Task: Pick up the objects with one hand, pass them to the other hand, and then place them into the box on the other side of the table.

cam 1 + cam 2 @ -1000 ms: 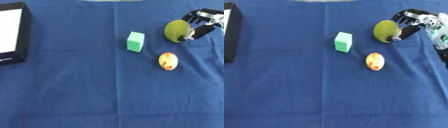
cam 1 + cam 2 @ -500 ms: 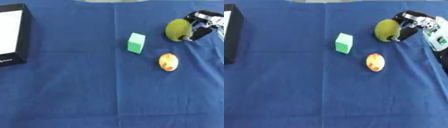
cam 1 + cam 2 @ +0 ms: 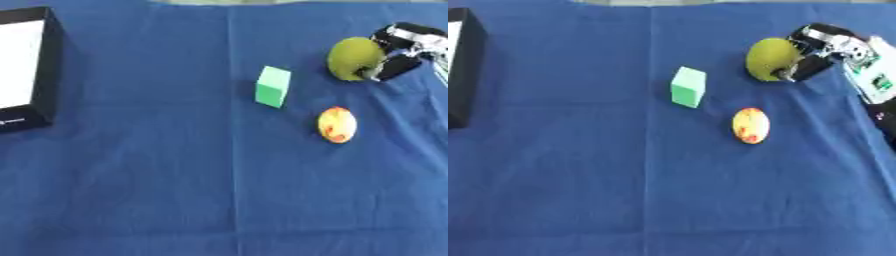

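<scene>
3 objects sit on the blue tablecloth (image 3: 131, 190) in the left eye view: an olive-green round fruit (image 3: 353, 58) at far right, a green block (image 3: 273, 86) mid-table, and a yellow-red fruit (image 3: 337, 124) just below them. The black box (image 3: 24, 67) with its white inside waits at the left edge, nothing visible in it, so I'd say all 3 transfers are left. Right eye view shows the right hand (image 3: 815, 52) better: fingers curled around the olive fruit's right side, grasping it, though whether it's off the cloth I can't tell. No left hand anywhere. Beyond the cloth, just a pale sliver at the top.
</scene>
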`<act>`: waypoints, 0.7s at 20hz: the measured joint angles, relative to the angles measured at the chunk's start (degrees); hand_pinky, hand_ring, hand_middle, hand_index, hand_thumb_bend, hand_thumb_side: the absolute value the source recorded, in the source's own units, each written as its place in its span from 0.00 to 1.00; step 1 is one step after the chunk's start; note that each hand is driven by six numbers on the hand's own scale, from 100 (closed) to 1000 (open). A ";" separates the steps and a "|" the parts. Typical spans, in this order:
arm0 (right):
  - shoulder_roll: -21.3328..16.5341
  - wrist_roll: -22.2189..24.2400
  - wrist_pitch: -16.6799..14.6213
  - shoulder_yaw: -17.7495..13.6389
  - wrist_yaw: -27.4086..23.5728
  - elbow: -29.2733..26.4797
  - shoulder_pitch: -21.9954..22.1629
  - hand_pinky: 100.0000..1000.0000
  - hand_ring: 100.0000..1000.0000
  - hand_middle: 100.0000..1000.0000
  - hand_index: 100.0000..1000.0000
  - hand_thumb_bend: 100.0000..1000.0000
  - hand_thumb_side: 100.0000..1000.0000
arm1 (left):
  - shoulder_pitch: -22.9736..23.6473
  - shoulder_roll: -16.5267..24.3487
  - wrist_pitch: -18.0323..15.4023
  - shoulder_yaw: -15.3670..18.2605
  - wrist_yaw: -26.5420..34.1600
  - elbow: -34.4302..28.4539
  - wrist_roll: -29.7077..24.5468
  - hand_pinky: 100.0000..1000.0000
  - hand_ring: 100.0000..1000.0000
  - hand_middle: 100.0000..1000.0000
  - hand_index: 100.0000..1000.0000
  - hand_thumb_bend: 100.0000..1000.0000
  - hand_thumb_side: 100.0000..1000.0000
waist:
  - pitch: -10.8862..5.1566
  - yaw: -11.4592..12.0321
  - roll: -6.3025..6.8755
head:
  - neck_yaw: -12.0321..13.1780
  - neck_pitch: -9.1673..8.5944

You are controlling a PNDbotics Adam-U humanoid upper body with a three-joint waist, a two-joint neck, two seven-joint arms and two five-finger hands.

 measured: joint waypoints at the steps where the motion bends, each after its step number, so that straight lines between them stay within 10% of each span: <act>1: -0.12 -0.09 0.22 0.08 -0.36 -0.94 0.23 0.74 0.62 0.37 0.45 0.18 0.00 | 0.01 0.00 0.02 0.00 0.00 0.00 -0.02 0.73 0.86 0.83 0.75 0.29 0.75 | -0.03 -0.05 0.00 | 0.06 0.01; 14: -0.56 -8.63 6.74 -2.40 -10.44 -16.53 5.44 0.70 0.59 0.36 0.42 0.08 0.00 | 0.13 0.78 -0.10 -0.14 0.01 -1.24 -0.44 0.73 0.85 0.83 0.75 0.28 0.73 | -1.97 -1.41 0.03 | 0.13 0.57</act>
